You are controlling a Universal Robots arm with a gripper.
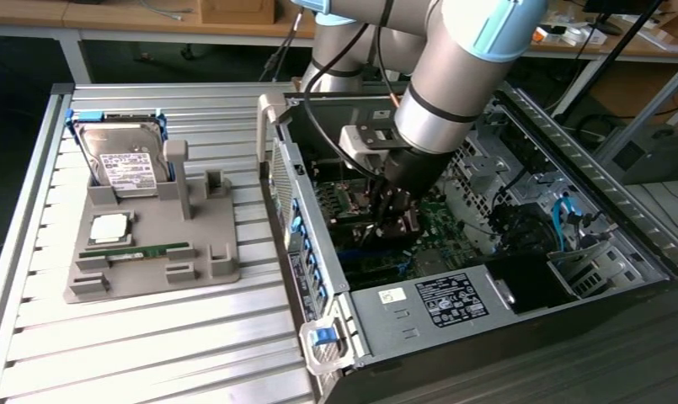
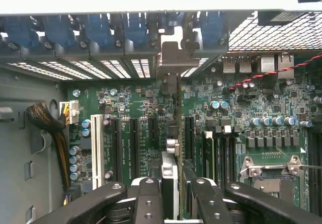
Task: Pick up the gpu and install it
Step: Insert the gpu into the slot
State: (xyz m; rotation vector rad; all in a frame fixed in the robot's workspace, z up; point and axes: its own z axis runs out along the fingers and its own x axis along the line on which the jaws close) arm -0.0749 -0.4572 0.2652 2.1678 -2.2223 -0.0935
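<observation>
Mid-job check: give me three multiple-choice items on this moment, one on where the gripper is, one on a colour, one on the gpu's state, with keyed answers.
1. Where is the gripper?
A. Over the grey parts tray
B. Inside the open computer case
C. Off the table's edge

2. What colour is the motherboard?
A. Red
B. White
C. Green

3. How is the gpu held?
A. On edge between the gripper's fingers, above the slots
B. Flat on the tray
C. Leaning on the hard drive

Answers: B, the arm reaches into the case; C, the board is green; A, the wrist view sees the card edge-on between the fingers.
</observation>
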